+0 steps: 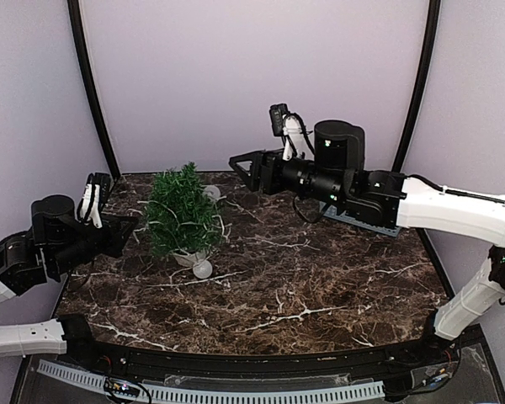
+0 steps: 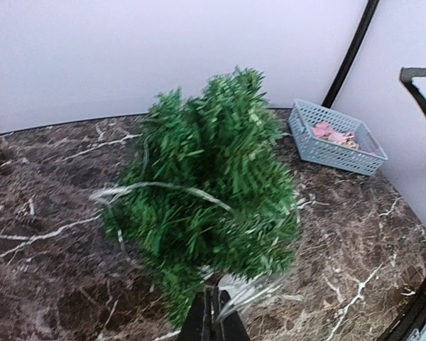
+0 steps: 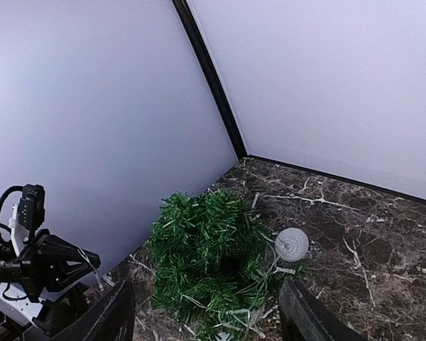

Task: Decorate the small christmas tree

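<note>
Top external: tree stands left-centre on table. Left gripper pinched tight beside it, seemingly on white strand draped round the branches. Right gripper wide, empty, near the treetop. Step looks like strand-winding; next needs a careful pull without tipping tree.

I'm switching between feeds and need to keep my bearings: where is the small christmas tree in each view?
Top external: the small christmas tree stands left of centre.
Left wrist: the tree fills the middle of the picture.
Right wrist: the tree sits low, centre-left.
Shared landmark: the dark marble table under it.
</note>
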Robot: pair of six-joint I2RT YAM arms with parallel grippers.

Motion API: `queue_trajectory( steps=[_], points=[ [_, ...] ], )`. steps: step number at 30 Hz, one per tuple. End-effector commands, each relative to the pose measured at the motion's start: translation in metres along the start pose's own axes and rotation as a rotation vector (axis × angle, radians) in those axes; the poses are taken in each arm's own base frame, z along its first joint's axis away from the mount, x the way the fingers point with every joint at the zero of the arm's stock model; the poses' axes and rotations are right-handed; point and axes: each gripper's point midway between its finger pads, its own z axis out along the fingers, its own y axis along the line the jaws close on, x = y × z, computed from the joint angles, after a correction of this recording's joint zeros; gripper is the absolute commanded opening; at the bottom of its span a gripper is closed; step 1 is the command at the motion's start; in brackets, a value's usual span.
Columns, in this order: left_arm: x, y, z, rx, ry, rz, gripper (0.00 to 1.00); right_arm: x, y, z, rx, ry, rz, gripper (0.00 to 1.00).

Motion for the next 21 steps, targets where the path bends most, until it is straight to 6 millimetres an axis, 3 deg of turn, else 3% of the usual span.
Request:
queue_trajectory(
  steps=[1, 5, 11, 17, 21],
  points=[
    [0.003, 0.043, -0.022, -0.217, 0.036, -0.047, 0.00, -0.018, -0.005, -0.009, 0.025, -0.062, -0.009, 0.71],
    [-0.011, 0.064, -0.042, -0.334, 0.007, -0.054, 0.00, -0.019, -0.005, -0.008, 0.024, -0.064, -0.009, 0.71],
    [-0.060, 0.087, -0.074, -0.515, -0.090, -0.011, 0.00, -0.019, -0.006, -0.010, 0.028, -0.065, -0.008, 0.72],
    [-0.105, 0.082, -0.091, -0.520, -0.196, 0.042, 0.00, -0.017, -0.008, -0.011, 0.039, -0.066, -0.009, 0.73],
    [-0.112, 0.077, -0.082, -0.530, -0.192, 0.106, 0.00, -0.017, -0.006, -0.009, 0.027, -0.063, -0.009, 0.73]
  ],
)
